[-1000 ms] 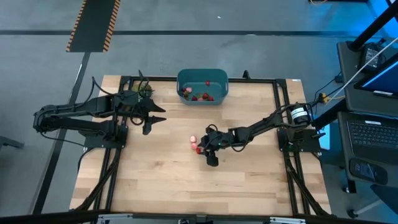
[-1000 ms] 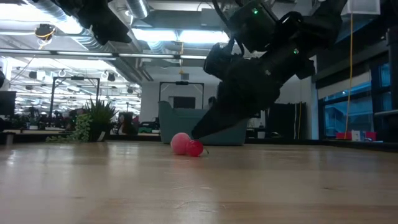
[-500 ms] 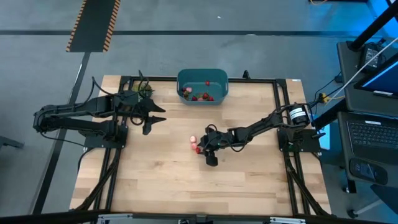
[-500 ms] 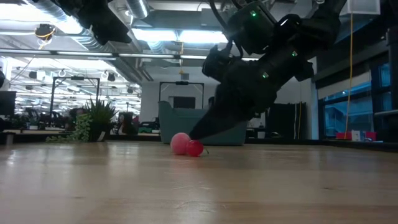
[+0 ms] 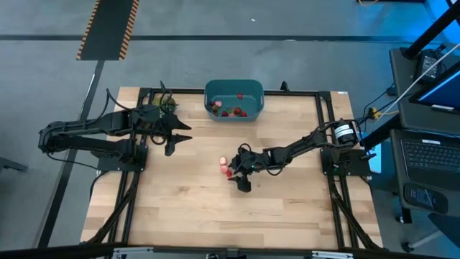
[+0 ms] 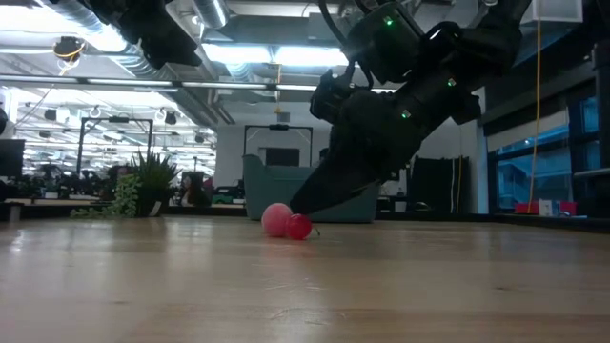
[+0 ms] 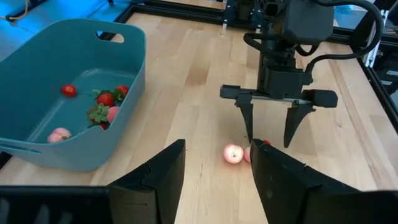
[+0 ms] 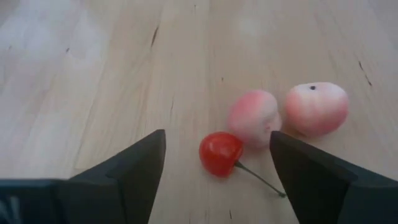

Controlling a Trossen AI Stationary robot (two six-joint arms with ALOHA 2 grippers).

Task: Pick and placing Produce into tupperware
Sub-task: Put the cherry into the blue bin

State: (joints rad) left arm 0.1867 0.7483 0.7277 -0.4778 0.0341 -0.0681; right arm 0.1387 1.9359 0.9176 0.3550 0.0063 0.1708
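Your right hand [image 7: 268, 144] hangs wide open and empty, straddling the cherry [image 8: 221, 153]; closing carelessly squirts it toward the peach pieces [image 8: 254, 118] just beyond.

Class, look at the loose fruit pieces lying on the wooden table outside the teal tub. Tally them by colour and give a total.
Pale pink pieces: 2, first, second
Red cherry with stem: 1
Total on the table: 3
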